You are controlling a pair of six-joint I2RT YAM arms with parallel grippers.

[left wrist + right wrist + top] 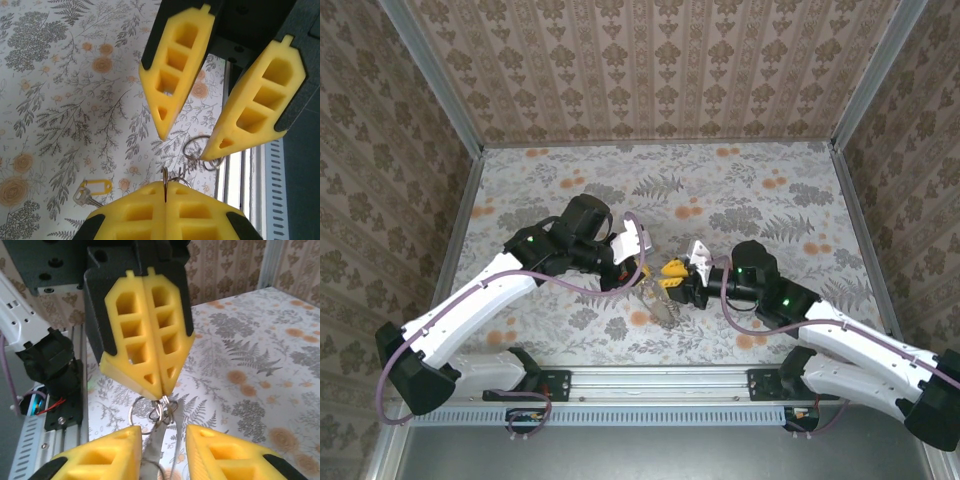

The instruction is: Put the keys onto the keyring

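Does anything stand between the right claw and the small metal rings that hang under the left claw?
Nothing visible does. The silvery metal wire rings hang from the shut left claw, and the open right claw has one yellow finger on each side of them.

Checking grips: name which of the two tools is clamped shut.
The left tool: its yellow pads press flat together, pinching the metal keyring. The right tool stands open, with a clear gap.
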